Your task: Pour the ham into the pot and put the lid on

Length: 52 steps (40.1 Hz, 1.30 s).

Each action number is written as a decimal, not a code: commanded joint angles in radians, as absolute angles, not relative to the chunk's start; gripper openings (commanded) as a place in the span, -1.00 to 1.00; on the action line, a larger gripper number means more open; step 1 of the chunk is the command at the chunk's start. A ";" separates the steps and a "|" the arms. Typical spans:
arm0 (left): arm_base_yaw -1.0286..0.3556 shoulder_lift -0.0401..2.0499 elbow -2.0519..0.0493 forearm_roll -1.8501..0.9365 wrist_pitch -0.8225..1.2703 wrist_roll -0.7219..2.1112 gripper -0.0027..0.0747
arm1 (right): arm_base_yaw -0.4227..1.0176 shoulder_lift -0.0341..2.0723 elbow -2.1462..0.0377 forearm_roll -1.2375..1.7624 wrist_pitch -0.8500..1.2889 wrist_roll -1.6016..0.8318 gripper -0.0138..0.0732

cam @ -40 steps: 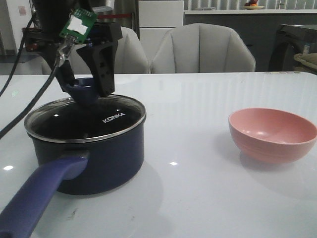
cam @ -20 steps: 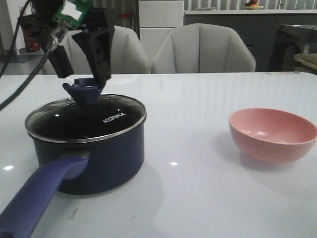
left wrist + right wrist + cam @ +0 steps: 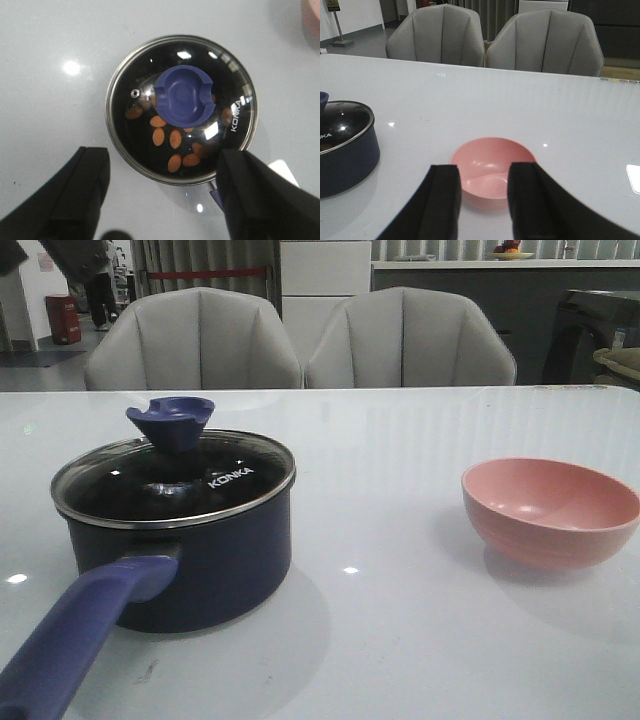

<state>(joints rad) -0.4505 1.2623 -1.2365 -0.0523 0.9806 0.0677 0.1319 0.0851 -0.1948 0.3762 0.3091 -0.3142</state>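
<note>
The navy pot point(image 3: 190, 560) stands at the table's left with its purple-blue handle point(image 3: 75, 640) toward the front. The glass lid point(image 3: 175, 480) with its blue knob point(image 3: 171, 422) rests on the pot's rim. In the left wrist view several orange-pink ham slices point(image 3: 170, 142) lie inside the pot under the lid point(image 3: 235, 100). My left gripper point(image 3: 162, 192) is open and empty, high above the pot, almost out of the front view. My right gripper point(image 3: 484, 200) is open and empty, near the pink bowl point(image 3: 492, 170).
The empty pink bowl point(image 3: 550, 510) sits at the table's right. Two grey chairs point(image 3: 300, 340) stand behind the far edge of the white table point(image 3: 400, 440). The pot also shows at the edge of the right wrist view point(image 3: 345, 150).
My left gripper let go of the lid's knob, rose and almost left the front view. The lid stays on the pot.
</note>
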 commanded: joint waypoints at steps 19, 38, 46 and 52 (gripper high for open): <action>-0.446 0.512 -0.667 -0.023 0.564 0.060 0.07 | 0.130 0.095 -0.223 0.389 0.231 -0.322 0.15; -0.446 0.051 -0.342 -0.023 0.375 0.060 -0.36 | 0.130 0.095 -0.223 0.389 0.226 -0.322 0.15; -0.446 0.047 -0.342 -0.023 0.364 0.060 -0.48 | 0.130 0.095 -0.223 0.389 0.128 -0.323 0.15; -0.446 0.047 -0.342 -0.023 0.364 0.060 -0.48 | 0.130 0.162 -0.276 0.397 0.166 -0.322 0.15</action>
